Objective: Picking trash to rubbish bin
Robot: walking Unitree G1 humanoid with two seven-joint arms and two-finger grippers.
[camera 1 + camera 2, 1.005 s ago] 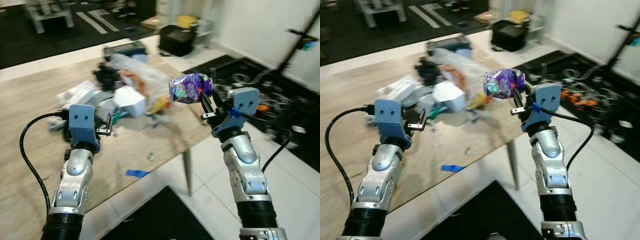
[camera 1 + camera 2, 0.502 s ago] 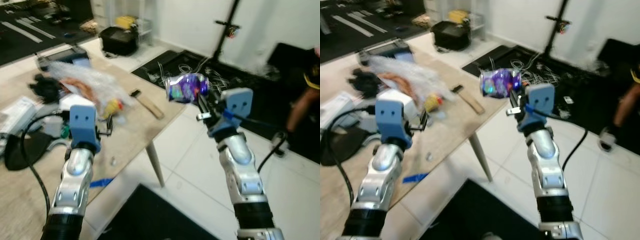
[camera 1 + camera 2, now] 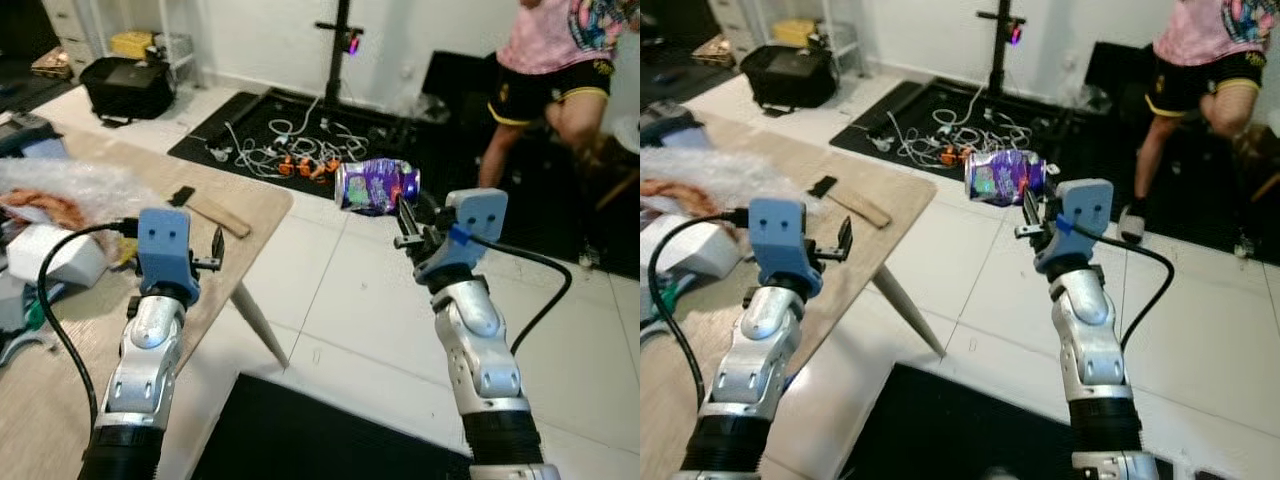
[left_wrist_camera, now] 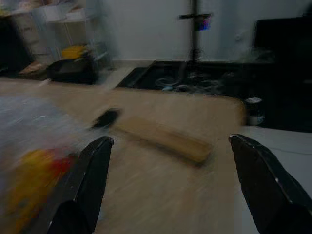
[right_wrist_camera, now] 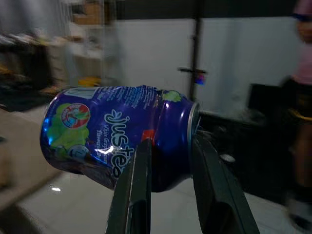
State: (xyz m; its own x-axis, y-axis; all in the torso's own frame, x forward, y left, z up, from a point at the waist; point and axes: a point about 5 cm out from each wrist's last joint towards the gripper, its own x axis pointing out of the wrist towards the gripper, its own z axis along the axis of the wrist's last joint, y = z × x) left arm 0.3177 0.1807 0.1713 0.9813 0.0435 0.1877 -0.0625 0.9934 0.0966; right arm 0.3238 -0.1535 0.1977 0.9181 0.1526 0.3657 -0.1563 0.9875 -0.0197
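— Where is the can?

— My right claw (image 3: 405, 212) has it. The can (image 3: 376, 187) is purple and dented, lying on its side in the air, and my two fingers (image 5: 134, 185) are clamped on its end near the rim. It hangs over the white tile floor (image 3: 360, 300), to the right of the surface (image 3: 215, 250) and well apart from it.

— And your left claw?

— My left claw (image 4: 170, 165) is up over the near right part of the surface, its fingers spread wide with nothing between them. Past them lie a flat wooden strip (image 4: 163, 136) and a small dark item (image 4: 105, 118), near the surface's far right corner.

— What else is around?

— On the left of the surface there is a clear plastic bag (image 3: 70, 190) and a white box (image 3: 55, 255). Far off, cables (image 3: 290, 150) lie tangled on a black mat by a stand, a black bag (image 3: 125, 88) sits at the far left, and a person in a pink top (image 3: 560, 50) is at the far right.
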